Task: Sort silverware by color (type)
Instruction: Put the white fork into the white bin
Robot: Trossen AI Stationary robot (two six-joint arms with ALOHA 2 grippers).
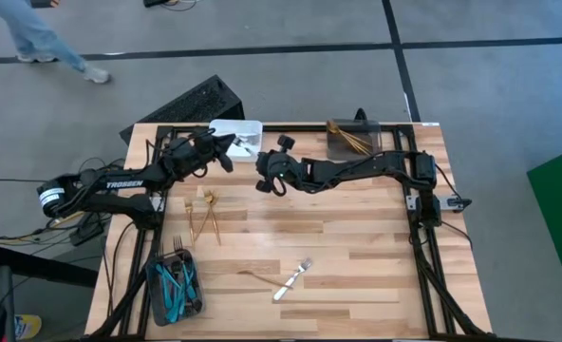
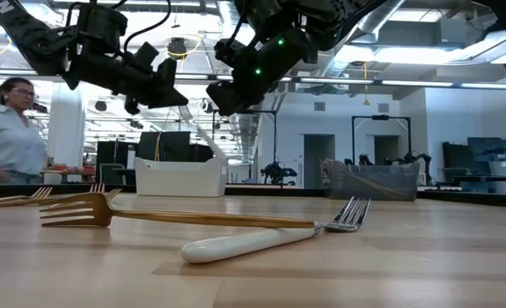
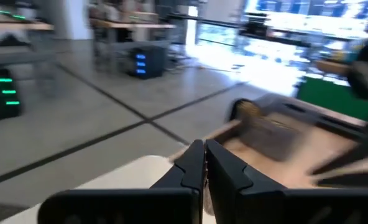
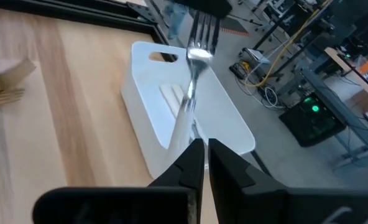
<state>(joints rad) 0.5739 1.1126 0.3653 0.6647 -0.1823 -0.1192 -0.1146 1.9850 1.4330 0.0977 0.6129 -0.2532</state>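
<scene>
My left gripper is shut on a white-handled silver fork [image 4: 193,81] held over the white bin [image 4: 227,124] at the table's far edge. A white-handled piece [image 4: 173,96] lies in that bin. My left gripper [image 3: 204,146] is shut and hangs level over the same bin [image 1: 238,133], close to my right gripper [image 1: 260,179]. A dark shape [image 4: 202,6] at the fork's prongs is the left gripper. Gold forks [image 1: 205,214] lie on the table's left half. A gold fork [image 2: 176,218] and a white-handled fork [image 2: 261,239] lie near the front edge. My left gripper pinches the silver fork's prong end between its two fingers. The fork slants past my right gripper's fingertips, prongs [image 4: 202,31] away from them. It is lifted clear above the white bin. My right gripper holds nothing.
A dark bin [image 1: 174,285] with blue-handled silverware stands at the near left corner. Another dark bin [image 1: 352,138] with gold silverware stands at the far right. A person [image 2: 9,128] stands beyond the table's left side. Bare wood lies to the right.
</scene>
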